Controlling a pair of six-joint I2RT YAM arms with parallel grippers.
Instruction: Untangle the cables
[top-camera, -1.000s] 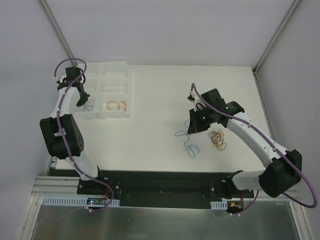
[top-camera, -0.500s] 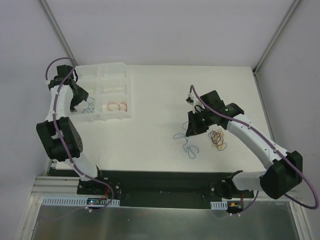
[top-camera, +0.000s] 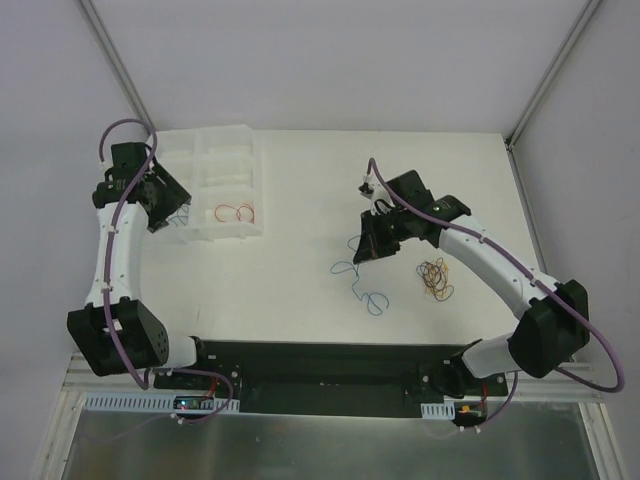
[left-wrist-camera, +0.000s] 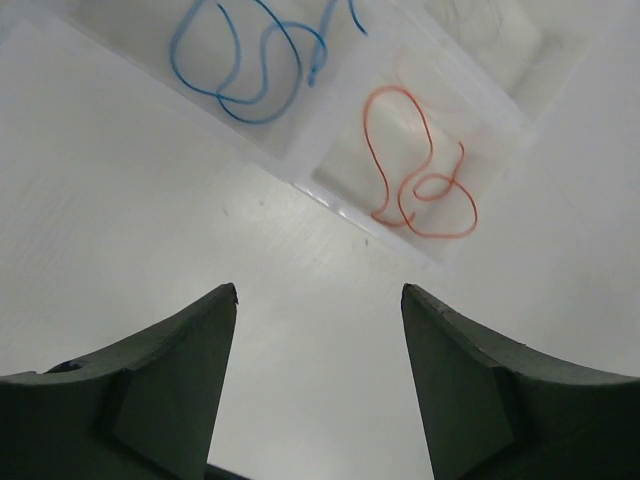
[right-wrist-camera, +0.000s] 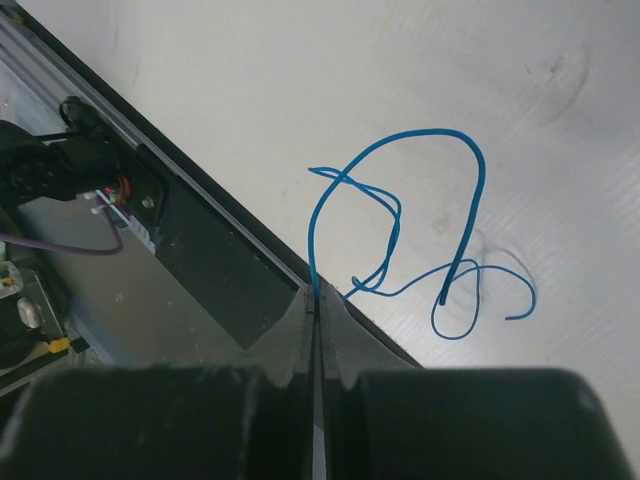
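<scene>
White table (top-camera: 300, 290): blue cable (right-wrist-camera: 312, 240) runs far-to-near, pinched in right jaws.

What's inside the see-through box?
A blue wire lies in one section, an orange wire in the next. The left arm covers part of the box from above.

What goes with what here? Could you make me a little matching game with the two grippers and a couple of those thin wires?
Things:
1. left gripper
2. right gripper
3. orange-red cable
4. tangled bundle

States or places:
A. lying loose on the table
B. open, holding nothing
C. inside a compartment of the tray
D. shut on a blue cable

Pairs: 1-B, 2-D, 3-C, 4-A
</scene>
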